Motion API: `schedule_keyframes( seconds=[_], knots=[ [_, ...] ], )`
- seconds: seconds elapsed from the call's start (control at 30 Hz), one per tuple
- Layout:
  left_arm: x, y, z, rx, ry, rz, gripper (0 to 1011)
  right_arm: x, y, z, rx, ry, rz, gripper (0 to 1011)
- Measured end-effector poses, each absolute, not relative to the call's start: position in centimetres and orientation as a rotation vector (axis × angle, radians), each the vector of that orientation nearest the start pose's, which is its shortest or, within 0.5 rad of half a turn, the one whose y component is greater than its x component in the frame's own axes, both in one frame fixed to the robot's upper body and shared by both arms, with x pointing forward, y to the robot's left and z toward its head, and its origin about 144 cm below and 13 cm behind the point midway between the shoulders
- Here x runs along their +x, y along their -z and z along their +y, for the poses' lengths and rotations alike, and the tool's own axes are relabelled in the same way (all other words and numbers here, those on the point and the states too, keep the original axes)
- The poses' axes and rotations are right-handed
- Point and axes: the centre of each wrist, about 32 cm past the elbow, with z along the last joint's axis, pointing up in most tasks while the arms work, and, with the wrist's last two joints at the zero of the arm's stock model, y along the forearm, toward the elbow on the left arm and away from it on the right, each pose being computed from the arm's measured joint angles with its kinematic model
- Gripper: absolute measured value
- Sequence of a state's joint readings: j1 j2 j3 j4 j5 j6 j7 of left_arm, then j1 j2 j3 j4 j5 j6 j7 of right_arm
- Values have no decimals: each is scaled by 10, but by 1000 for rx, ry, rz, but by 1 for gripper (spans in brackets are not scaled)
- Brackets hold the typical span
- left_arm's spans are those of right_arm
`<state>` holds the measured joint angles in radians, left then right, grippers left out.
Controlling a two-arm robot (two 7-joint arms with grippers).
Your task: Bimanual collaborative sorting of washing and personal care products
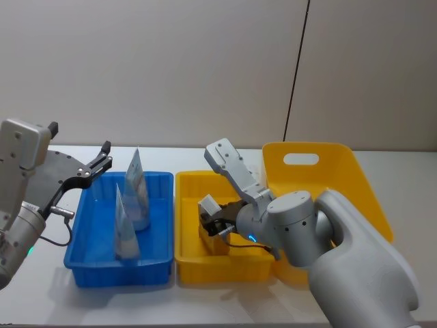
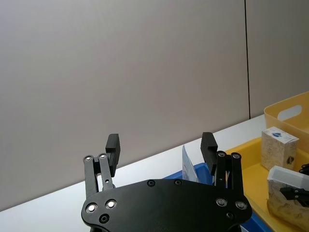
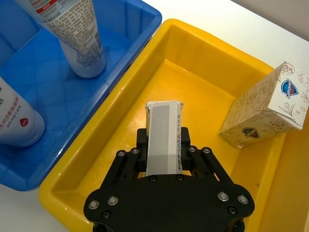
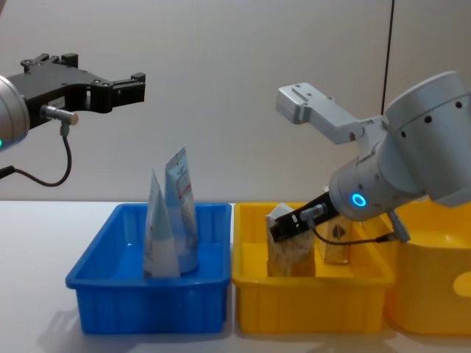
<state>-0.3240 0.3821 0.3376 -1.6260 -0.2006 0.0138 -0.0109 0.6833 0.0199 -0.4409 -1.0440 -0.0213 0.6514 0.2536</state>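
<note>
Right gripper (image 1: pixel 217 224): clamped on small beige cardboard carton (image 3: pixel 163 123), low in shallow yellow plastic tray (image 3: pixel 203 53).
Left gripper (image 2: pixel 161 144): spread apart, raised at left (idle).
Risk: released askew, carton may topple.

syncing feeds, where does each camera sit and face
Head: above, looking down on blue tray and yellow tray; left gripper and right gripper show.
Chest: low, side-on to the trays; left gripper raised, right low.
Left wrist: behind open fingers, facing the wall.
Right wrist: over its held carton, facing into the yellow tray.
Shared: head and chest both show tubes in the blue tray.
</note>
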Motion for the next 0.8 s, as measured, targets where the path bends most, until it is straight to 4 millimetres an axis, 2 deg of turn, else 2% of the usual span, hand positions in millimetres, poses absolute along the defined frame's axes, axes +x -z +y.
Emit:
schedule_keyframes(
  seconds=[0.8],
  knots=[
    [521, -1254, 231, -25, -1237, -367, 1001, 618, -1239, -119, -632, 1027, 155, 332]
  ],
)
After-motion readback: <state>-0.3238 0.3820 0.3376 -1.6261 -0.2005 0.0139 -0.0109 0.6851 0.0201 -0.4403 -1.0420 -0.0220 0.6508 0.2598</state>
